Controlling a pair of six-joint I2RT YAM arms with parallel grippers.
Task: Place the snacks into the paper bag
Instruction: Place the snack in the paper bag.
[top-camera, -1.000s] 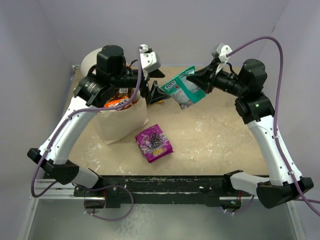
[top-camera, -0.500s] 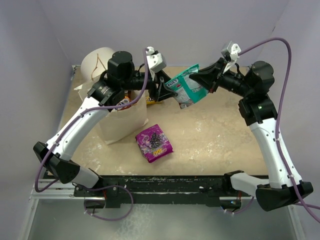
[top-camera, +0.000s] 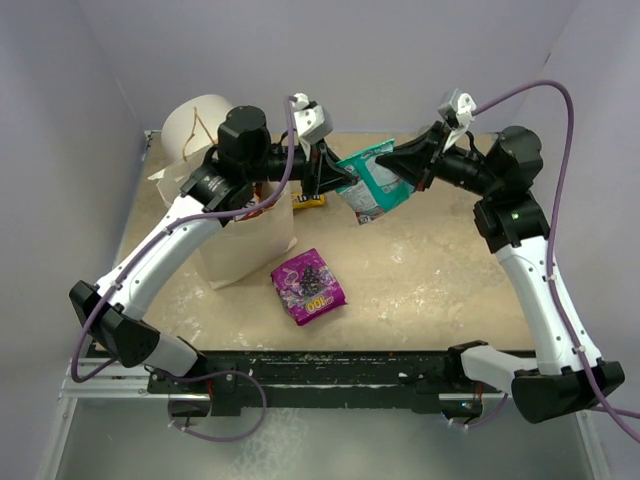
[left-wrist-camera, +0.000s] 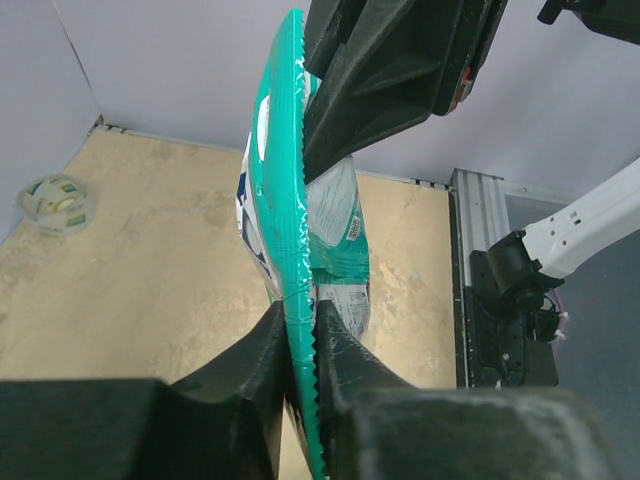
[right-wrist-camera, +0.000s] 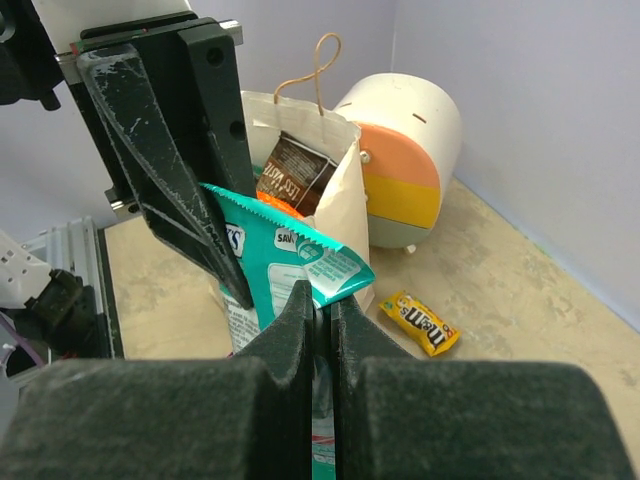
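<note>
A teal packet (top-camera: 370, 185) hangs in the air right of the paper bag (top-camera: 245, 245), held from both sides. My right gripper (top-camera: 396, 162) is shut on its right edge; the right wrist view shows the jaws (right-wrist-camera: 322, 297) pinching the foil. My left gripper (top-camera: 330, 180) is shut on the opposite serrated edge (left-wrist-camera: 298, 312). The bag stands open with a dark brown packet (right-wrist-camera: 293, 172) and an orange one inside. A purple packet (top-camera: 308, 287) lies on the table in front of the bag. A yellow candy bag (right-wrist-camera: 425, 323) lies beside the bag.
A white-and-orange cylinder (top-camera: 195, 125) stands behind the paper bag at the back left. A small grey-green roll of tape (left-wrist-camera: 57, 198) rests near the far wall in the left wrist view. The table's metal rail (top-camera: 330, 365) runs along the near edge.
My left arm moved slightly right beside the teal packet and its jaws closed on the packet's edge. The right gripper kept its hold and barely moved.
</note>
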